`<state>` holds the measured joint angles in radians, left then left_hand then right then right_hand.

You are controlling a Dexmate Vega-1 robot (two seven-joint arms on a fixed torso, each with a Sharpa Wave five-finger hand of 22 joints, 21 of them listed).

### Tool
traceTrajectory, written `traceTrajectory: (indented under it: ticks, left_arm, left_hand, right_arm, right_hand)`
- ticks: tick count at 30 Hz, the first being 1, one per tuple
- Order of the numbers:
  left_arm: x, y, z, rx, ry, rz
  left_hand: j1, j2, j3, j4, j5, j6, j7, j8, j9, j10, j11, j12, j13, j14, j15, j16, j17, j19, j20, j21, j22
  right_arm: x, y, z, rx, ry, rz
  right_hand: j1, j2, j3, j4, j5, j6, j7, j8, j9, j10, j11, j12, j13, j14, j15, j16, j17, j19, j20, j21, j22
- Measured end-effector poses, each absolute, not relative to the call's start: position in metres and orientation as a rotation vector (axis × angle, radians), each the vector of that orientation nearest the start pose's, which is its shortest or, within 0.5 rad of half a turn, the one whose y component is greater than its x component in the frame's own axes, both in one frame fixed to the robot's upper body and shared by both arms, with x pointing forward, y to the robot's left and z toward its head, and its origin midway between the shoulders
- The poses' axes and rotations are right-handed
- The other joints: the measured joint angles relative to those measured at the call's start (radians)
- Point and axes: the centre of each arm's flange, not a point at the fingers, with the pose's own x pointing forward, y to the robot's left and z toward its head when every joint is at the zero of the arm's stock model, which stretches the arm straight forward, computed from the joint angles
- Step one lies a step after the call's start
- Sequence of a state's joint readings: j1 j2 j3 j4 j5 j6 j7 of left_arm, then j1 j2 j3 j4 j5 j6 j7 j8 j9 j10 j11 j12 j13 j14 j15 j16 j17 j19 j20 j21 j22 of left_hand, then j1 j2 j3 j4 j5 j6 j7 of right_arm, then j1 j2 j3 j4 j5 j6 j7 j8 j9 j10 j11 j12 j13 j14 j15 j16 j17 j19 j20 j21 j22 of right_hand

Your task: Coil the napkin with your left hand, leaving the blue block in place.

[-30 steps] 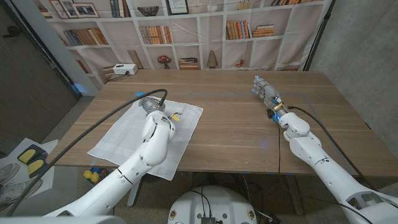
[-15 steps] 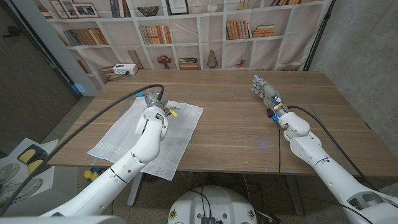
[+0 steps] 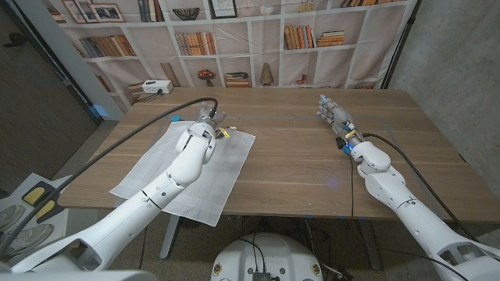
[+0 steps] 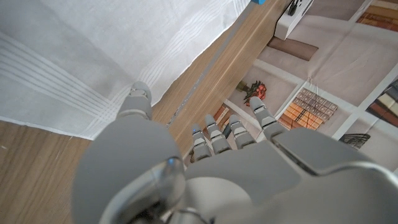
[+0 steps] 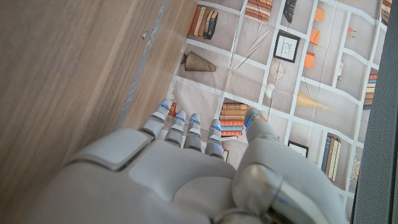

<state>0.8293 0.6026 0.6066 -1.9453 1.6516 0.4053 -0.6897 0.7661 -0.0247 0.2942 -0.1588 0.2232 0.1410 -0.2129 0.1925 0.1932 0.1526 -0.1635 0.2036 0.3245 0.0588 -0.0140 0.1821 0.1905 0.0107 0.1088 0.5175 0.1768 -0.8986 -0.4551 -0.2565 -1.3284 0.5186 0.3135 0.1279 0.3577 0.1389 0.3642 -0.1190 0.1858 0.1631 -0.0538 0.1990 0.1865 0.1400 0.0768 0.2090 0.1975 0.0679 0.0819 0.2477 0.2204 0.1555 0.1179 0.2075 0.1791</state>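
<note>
A white napkin [image 3: 187,168] lies spread on the left part of the wooden table [image 3: 297,156], one corner hanging over the near edge. My left hand [image 3: 209,122] is over the napkin's far edge, fingers stretched out and apart, holding nothing. In the left wrist view the left hand [image 4: 205,162] reaches past the napkin [image 4: 93,56] hem over bare wood. A small blue block [image 3: 175,119] sits by the napkin's far left corner; a bit of the blue block [image 4: 258,2] shows in the left wrist view. My right hand [image 3: 331,113] stands on the far right, fingers straight, empty.
Bare wood lies between the two hands. Behind the table's far edge hangs a bookshelf backdrop, with a white box [image 3: 156,87] at its left. Yellow things [image 3: 39,199] lie on the floor at the left.
My left arm has stretched farther out, carrying the hand from above the napkin's far part to its far edge. The napkin and the right hand have stayed put.
</note>
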Motion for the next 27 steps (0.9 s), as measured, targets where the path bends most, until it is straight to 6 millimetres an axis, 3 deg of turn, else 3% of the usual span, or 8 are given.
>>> traceTrajectory:
  ticks: [3, 9, 23, 27]
  left_arm:
    - [0.566, 0.17, 0.036, 2.134, -0.242, 0.362]
    - [0.576, 0.156, 0.033, 2.182, -0.297, 0.308]
    - [0.591, 0.134, 0.019, 2.268, -0.38, 0.193]
    - [0.594, 0.129, 0.015, 2.293, -0.398, 0.174]
  left_hand:
    - [-0.016, -0.021, -0.017, 0.006, 0.007, 0.0, 0.0, 0.0, 0.0, -0.012, 0.013, 0.0, 0.0, -0.002, 0.002, 0.007, 0.0, 0.002, -0.001, -0.004, 0.0]
    - [-0.024, -0.04, -0.036, 0.015, 0.021, 0.0, 0.0, 0.0, 0.0, -0.029, 0.05, 0.0, -0.005, -0.01, 0.018, 0.007, 0.001, 0.014, 0.022, -0.011, 0.0]
    - [-0.018, -0.046, -0.048, 0.018, 0.058, -0.002, -0.002, 0.0, 0.0, -0.048, 0.069, 0.0, -0.009, -0.02, 0.028, 0.012, 0.003, 0.018, 0.03, -0.022, 0.001]
    - [0.003, -0.024, -0.045, 0.024, 0.093, -0.013, -0.005, 0.0, 0.0, -0.054, 0.074, 0.004, -0.009, -0.024, 0.025, 0.012, 0.007, 0.019, 0.038, -0.026, 0.003]
  right_arm:
    - [0.639, -0.293, -0.029, -0.03, -0.651, 0.238]
    - [0.64, -0.296, -0.031, -0.026, -0.646, 0.227]
    - [0.644, -0.295, -0.031, -0.023, -0.642, 0.216]
    - [0.645, -0.295, -0.032, -0.024, -0.64, 0.214]
  right_hand:
    - [0.0, 0.0, 0.0, 0.0, 0.0, 0.003, -0.003, 0.0, 0.0, 0.0, 0.0, 0.0, 0.0, 0.0, 0.0, 0.0, 0.0, 0.0, 0.0, 0.0, 0.0]
    - [0.0, 0.0, 0.0, 0.0, 0.0, 0.003, -0.003, 0.0, 0.0, 0.0, 0.0, 0.0, 0.0, 0.0, 0.0, 0.0, 0.0, 0.0, 0.0, 0.0, 0.0]
    - [-0.001, 0.001, 0.0, 0.0, 0.0, 0.009, 0.002, 0.0, 0.0, 0.007, 0.007, 0.0, 0.0, 0.0, 0.0, 0.0, 0.0, 0.0, 0.0, 0.0, 0.0]
    - [-0.007, 0.007, 0.0, 0.0, 0.0, 0.009, 0.002, 0.0, 0.0, 0.007, 0.007, 0.0, 0.0, 0.0, 0.0, 0.0, 0.0, 0.002, -0.002, 0.0, 0.0]
